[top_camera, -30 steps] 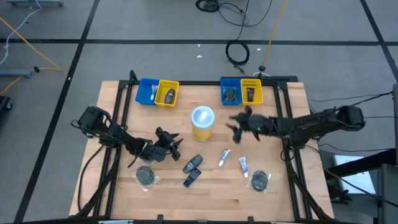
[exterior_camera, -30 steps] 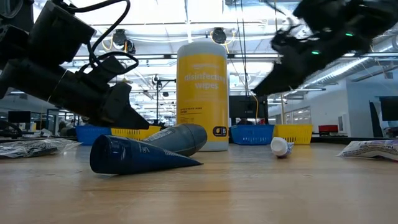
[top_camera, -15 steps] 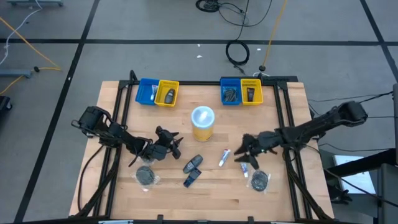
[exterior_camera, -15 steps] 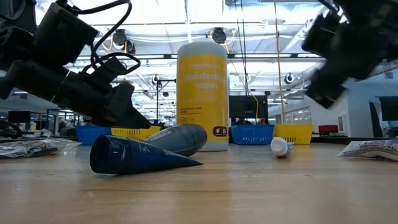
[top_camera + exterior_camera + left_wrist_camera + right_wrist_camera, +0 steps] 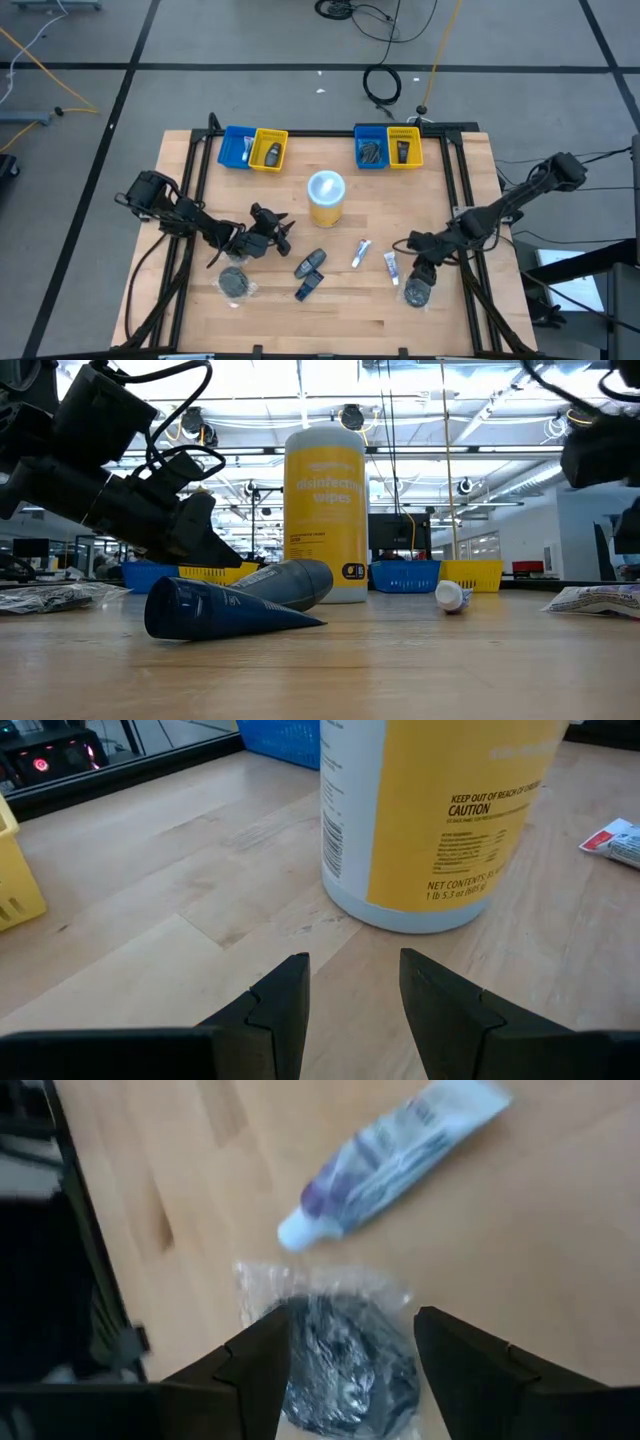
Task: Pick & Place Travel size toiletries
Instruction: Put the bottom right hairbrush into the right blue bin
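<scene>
Approach step of the pick. Right gripper (image 5: 418, 281) poised directly over the clear-wrapped dark disc (image 5: 345, 1350) near the table's right front, fingers (image 5: 262, 1370) spread to either side of it, nothing gripped; white tube (image 5: 390, 1165) just beside. Left gripper (image 5: 352, 995) waiting beside the disinfecting wipes canister (image 5: 326, 196), fingers parted and empty. Next, by judgement: descend until the pads straddle the disc, close, lift, carry toward the bins (image 5: 388, 147).
</scene>
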`<state>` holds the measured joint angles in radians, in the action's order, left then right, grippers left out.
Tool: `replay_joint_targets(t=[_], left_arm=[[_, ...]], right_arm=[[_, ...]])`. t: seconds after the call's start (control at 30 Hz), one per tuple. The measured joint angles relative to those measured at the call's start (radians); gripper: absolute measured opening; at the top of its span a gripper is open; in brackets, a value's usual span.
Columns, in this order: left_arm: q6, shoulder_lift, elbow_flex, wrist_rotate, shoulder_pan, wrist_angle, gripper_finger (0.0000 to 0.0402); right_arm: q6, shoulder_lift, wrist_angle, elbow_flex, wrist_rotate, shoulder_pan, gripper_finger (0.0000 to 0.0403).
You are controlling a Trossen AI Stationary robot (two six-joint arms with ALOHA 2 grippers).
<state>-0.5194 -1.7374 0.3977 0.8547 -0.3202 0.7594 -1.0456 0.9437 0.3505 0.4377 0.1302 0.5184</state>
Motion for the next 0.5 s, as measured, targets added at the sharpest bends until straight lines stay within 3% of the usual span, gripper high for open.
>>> replay_joint_targets(t=[0.3,0.5], left_arm=[[-0.011,0.000,0.000,-0.001,0.000,-0.001,0.0152],[-0.011,0.000,0.000,-0.008,0.000,0.000,0.0152]], right_arm=[[0.168,0.063,-0.214,-0.085,-0.055,0.088,0.0187],[0.311,0.128,-0.229,-0.108,-0.067,0.130,0.0155]])
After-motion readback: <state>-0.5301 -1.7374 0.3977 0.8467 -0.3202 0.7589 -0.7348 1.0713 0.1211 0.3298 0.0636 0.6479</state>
